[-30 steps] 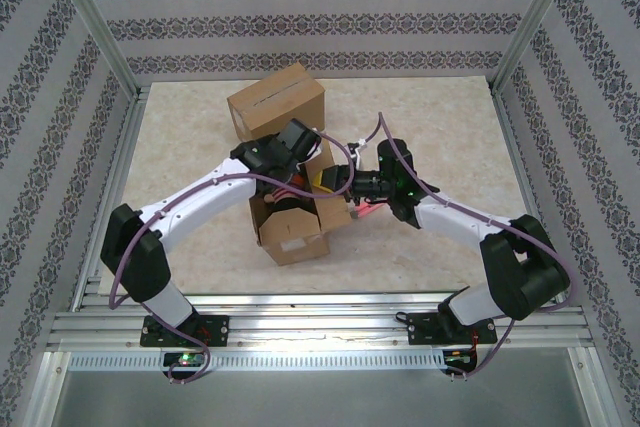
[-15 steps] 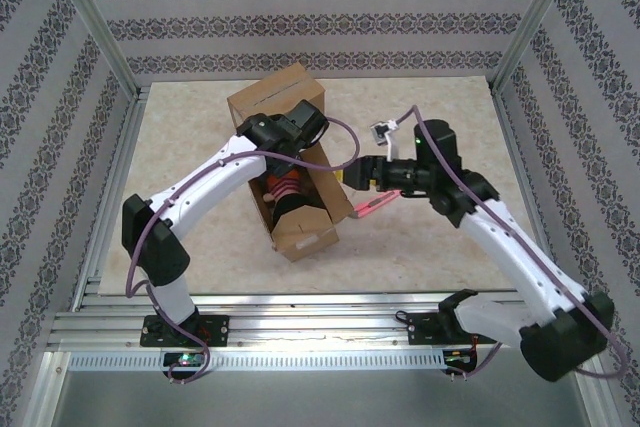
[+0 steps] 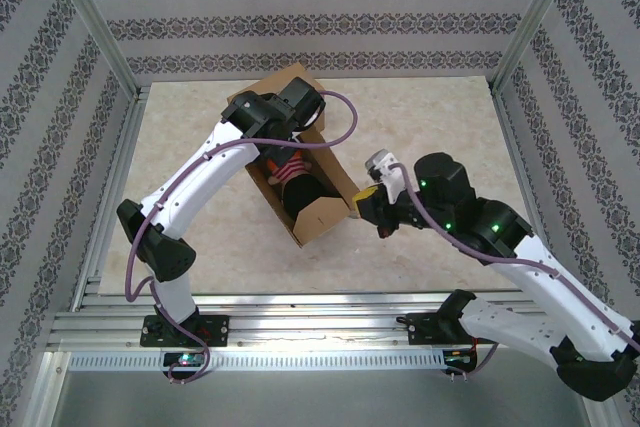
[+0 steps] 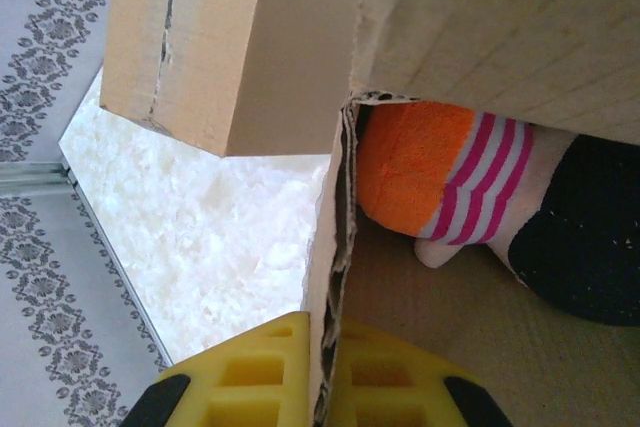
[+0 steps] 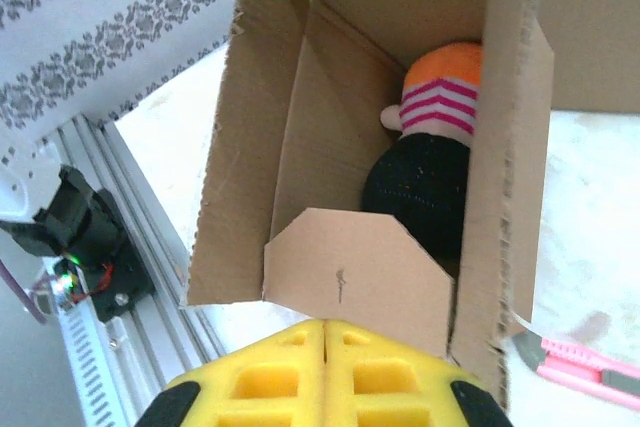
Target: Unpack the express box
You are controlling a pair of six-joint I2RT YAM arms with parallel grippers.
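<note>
Pink cutter [image 5: 585, 365], right-wrist view, lies beside box [image 5: 250, 147].

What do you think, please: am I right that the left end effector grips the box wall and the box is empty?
Not quite. The box is not empty: a toy in orange, pink stripes and black lies inside, as the right wrist view shows. The left end effector does grip the box wall.
</note>
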